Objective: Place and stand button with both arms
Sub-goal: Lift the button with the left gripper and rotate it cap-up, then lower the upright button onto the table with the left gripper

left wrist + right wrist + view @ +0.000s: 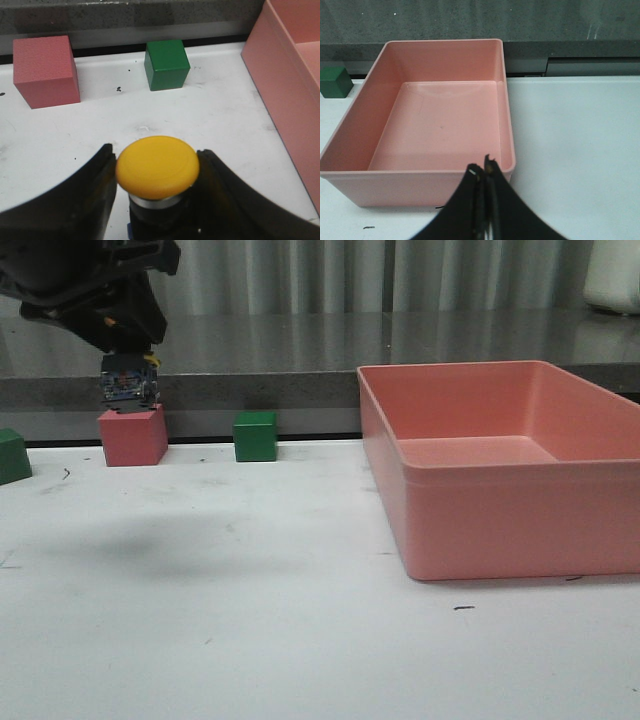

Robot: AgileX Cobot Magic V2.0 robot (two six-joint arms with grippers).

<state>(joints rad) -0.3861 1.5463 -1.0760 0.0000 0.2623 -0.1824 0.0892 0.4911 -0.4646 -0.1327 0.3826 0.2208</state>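
Observation:
The button [157, 167], with its yellow domed cap, pale collar and black body, sits between the fingers of my left gripper [156, 172], which is shut on it. In the front view the left gripper [130, 380] holds the button's bluish-grey base [130, 385] high at the far left, just above the pink cube [133, 435]. My right gripper [483, 167] is shut and empty, just in front of the pink bin's near wall [420, 187]. The right arm does not show in the front view.
A large pink bin [500, 530] fills the right side of the table. A green cube [255, 436] stands next to the pink cube, and another green cube [13, 455] is at the left edge. A grey ledge runs behind the table.

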